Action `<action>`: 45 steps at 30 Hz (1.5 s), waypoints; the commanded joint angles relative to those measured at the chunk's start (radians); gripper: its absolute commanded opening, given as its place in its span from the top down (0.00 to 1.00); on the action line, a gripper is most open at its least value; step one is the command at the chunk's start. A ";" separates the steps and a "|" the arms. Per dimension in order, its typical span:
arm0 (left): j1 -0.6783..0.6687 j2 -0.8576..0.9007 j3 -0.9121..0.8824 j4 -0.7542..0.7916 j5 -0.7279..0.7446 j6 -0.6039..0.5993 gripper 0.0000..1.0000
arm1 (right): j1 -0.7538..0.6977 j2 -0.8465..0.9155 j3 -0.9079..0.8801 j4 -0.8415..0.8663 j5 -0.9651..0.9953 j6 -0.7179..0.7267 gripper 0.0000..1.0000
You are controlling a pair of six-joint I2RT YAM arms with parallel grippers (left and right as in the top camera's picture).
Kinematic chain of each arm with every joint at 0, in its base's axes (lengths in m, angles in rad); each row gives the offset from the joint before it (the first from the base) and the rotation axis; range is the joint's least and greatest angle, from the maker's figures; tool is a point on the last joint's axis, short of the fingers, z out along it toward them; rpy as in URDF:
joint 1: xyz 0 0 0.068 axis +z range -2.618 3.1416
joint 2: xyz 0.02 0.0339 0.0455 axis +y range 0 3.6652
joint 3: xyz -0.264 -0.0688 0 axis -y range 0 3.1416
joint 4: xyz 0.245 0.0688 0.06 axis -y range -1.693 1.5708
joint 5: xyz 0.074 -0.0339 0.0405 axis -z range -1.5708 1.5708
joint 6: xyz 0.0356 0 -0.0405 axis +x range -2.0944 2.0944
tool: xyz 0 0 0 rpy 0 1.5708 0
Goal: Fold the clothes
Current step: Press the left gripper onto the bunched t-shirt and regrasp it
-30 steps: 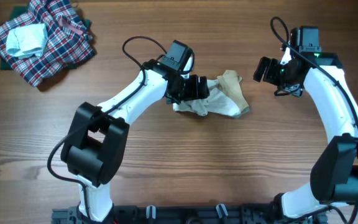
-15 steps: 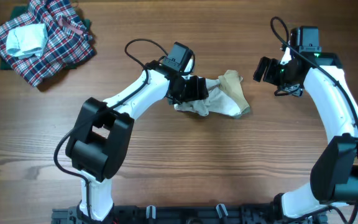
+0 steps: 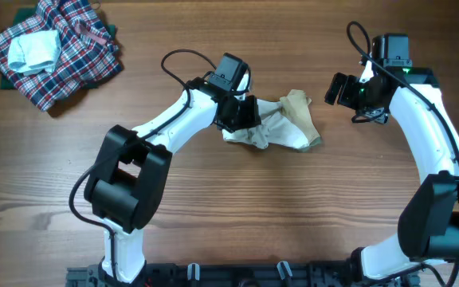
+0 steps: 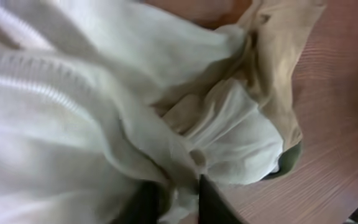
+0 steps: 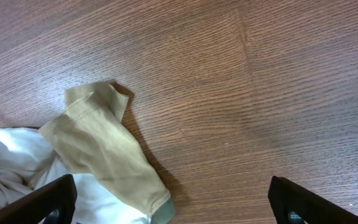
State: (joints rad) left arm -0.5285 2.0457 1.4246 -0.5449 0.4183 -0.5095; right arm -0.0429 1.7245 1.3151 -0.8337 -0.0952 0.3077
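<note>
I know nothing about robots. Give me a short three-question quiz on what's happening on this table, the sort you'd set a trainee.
1. True or false: the right fingers grip the garment.
2. In the overhead view, where does the plaid heap lie? A: top left. B: bottom right. C: under the garment.
3. Fill the gap: the left fingers are shut on the garment's ___ fabric.
Key: 1 false, they stand open, apart from it; 2 A; 3 white.

Soft even light, faint shadows — the crumpled white-and-tan garment (image 4: pixel 92 106) blurs right at the left jaws.
</note>
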 commanded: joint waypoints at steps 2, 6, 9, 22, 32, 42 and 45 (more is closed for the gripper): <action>0.002 0.013 0.011 0.054 0.015 -0.024 0.96 | -0.002 0.006 -0.001 -0.002 0.018 -0.020 0.00; 0.002 0.013 0.011 0.115 0.015 -0.031 0.96 | -0.002 0.006 -0.001 -0.005 0.018 -0.020 0.00; 0.002 0.014 0.011 0.136 0.015 -0.031 0.96 | -0.002 0.006 -0.001 -0.006 0.018 -0.020 0.00; 0.048 0.018 0.011 -0.003 0.004 0.004 0.25 | -0.002 0.006 -0.001 -0.008 0.018 -0.020 0.00; 0.050 0.018 0.011 -0.024 0.005 0.003 0.23 | -0.002 0.006 -0.001 0.003 0.018 -0.021 0.00; -0.033 0.027 0.011 0.012 0.003 -0.024 0.24 | -0.002 0.007 -0.001 0.003 0.018 -0.020 0.00; -0.043 0.047 0.011 0.013 -0.008 -0.027 0.24 | -0.002 0.007 -0.001 0.003 0.018 -0.020 0.00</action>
State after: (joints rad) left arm -0.5583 2.0483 1.4250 -0.5354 0.4171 -0.5228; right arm -0.0429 1.7245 1.3151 -0.8333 -0.0952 0.3077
